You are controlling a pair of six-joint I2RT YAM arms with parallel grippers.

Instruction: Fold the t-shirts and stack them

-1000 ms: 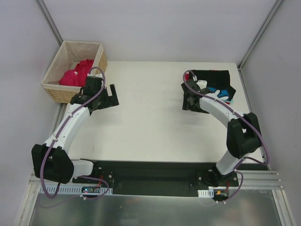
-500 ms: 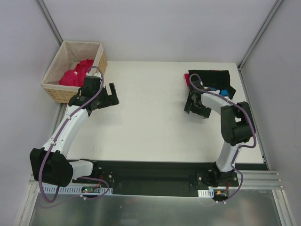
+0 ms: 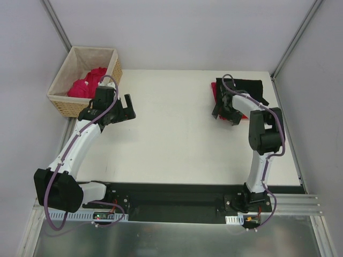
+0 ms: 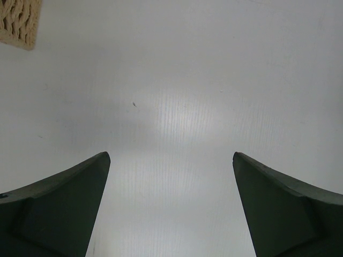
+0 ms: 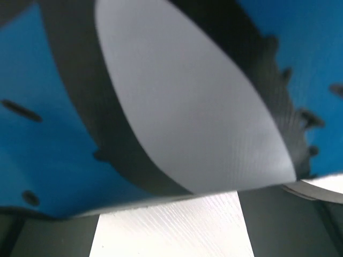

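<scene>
At the far left corner of the table (image 3: 171, 139), the wicker basket (image 3: 67, 105) serves as the reference point for all positions below.

1. Basket contents. The basket holds a crumpled magenta-pink t-shirt (image 3: 86, 85), lying loose against the beige lining. It is unfolded and no gripper touches it. Judged from this, it is the next garment to process.

2. Left gripper (image 3: 127, 110). It hovers just to the right of the basket, over bare table. The left wrist view shows both fingers (image 4: 59, 209) spread wide with nothing between them, and one woven corner of the basket at the frame edge. This released, parked stance suits a reach into the basket.

3. Folded stack. It lies well apart from the basket, across the table on the right side. A black t-shirt (image 3: 246, 85) is uppermost in the overhead view, and a red t-shirt (image 3: 215, 92) shows along the edge facing the basket.

4. Right gripper (image 3: 226, 113). It sits at the stack's near edge, on the side toward the basket. The right wrist view is filled by the blue t-shirt (image 5: 48, 150) with its white petal print (image 5: 187, 118), very close to the lens. The fingers (image 5: 289, 230) stand apart with a strip of table between them, so no cloth is clamped. This probably indicates a push to nudge the stack into place.
</scene>
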